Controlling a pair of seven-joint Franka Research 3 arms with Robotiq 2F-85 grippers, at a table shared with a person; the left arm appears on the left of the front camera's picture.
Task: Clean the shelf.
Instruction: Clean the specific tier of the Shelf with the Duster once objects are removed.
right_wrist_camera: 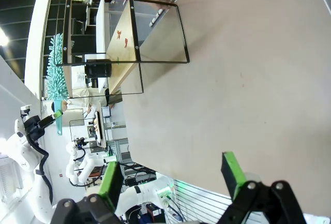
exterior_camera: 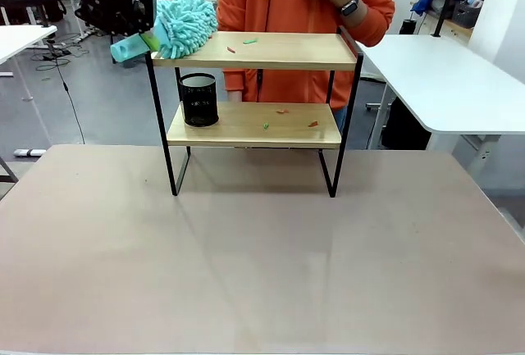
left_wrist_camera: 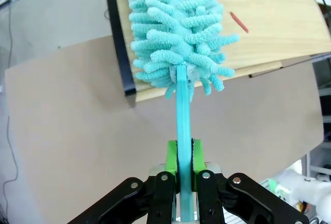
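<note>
Shelf [exterior_camera: 287, 50] stands at 12 o'clock on table [exterior_camera: 246, 273], w/ scraps [exterior_camera: 249, 41] on both boards. Black mesh cup [exterior_camera: 198, 99] sits at lower board's 9 o'clock end. Teal duster [exterior_camera: 184, 23] rests on top board's 9 o'clock end, handle clamped in L gripper [left_wrist_camera: 184, 157]. R gripper [right_wrist_camera: 171, 175] is wide open, holding nothing, above table.

The left hand [left_wrist_camera: 184, 154] clamps a duster [left_wrist_camera: 178, 38] over the shelf [left_wrist_camera: 279, 27].

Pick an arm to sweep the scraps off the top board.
Left. The left gripper is shut on the duster, its head at the top board of the shelf. The right gripper hangs open, empty, away from it.
</note>
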